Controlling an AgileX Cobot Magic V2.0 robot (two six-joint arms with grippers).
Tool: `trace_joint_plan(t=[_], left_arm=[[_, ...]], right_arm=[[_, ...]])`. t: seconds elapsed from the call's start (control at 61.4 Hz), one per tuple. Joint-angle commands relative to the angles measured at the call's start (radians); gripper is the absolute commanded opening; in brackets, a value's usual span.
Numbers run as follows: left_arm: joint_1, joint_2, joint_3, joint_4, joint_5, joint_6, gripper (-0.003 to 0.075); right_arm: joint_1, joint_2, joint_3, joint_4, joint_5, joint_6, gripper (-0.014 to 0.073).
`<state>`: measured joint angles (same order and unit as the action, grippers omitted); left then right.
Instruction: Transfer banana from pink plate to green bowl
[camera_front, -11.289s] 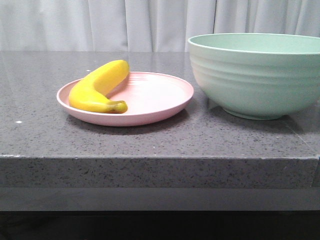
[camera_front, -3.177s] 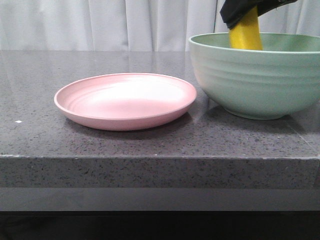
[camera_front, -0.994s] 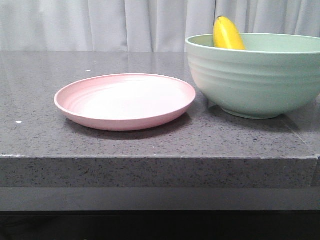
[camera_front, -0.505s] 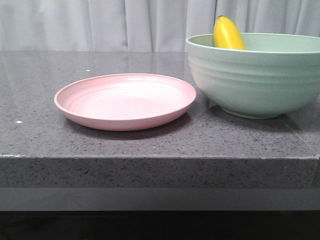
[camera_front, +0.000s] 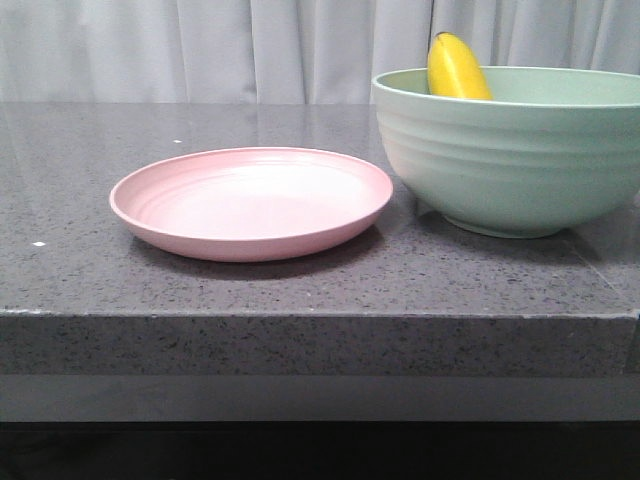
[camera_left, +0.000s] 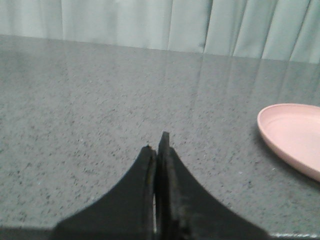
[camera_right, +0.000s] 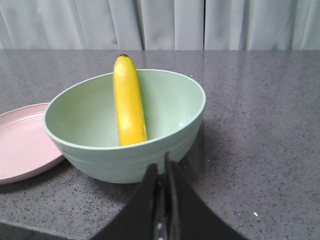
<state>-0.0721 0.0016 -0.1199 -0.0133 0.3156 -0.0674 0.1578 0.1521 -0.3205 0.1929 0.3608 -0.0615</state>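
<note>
Neither arm appears in the front view; each shows only in its own wrist camera. The left gripper (camera_left: 158, 145) hangs low over the bare grey stone counter (camera_left: 90, 110), its two dark fingers pressed together with no gap between the tips and nothing held, and the pink plate (camera_left: 292, 135) lies off to one side of it, well apart. The right gripper (camera_right: 161, 167) is likewise closed tight on nothing, its fingertips meeting well back from the green bowl (camera_right: 165, 145), only lining up with its near outer wall in the wrist view. The banana (camera_right: 129, 102) is inside that bowl, standing steeply on end: its lower end rests down in the bowl and its upper part leans against the far inner wall, with the dark tip rising above the rim. The right wrist view gives most of the length of the fruit and the bowl's pale interior, which the front view cannot. From the front only the rounded yellow top of the banana (camera_front: 456, 68) peeks over the rim of the green bowl (camera_front: 510, 160). The front view in turn shows the pink plate (camera_front: 250, 200) whole, sitting flat on the counter (camera_front: 300, 290) just beside the bowl, close but not clearly touching it. Pale curtains (camera_front: 200, 45) hang behind the counter.
</note>
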Motion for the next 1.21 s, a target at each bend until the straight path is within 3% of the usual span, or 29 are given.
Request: trace_joint_plan(t=[0.0, 0.179, 1.189], left_arm=[[0.020, -0.026, 0.029, -0.008, -0.100, 0.001, -0.0020], [0.026, -0.026, 0.133, -0.008, -0.207, 0.001, -0.0020], [0.026, -0.024, 0.131, -0.008, -0.194, 0.001, -0.0020]], right_arm=[[-0.004, 0.009, -0.028, -0.001, -0.076, -0.006, -0.0058], [-0.004, 0.009, -0.028, -0.001, -0.074, -0.006, -0.0058], [-0.004, 0.008, -0.012, -0.005, -0.096, -0.006, -0.0058]])
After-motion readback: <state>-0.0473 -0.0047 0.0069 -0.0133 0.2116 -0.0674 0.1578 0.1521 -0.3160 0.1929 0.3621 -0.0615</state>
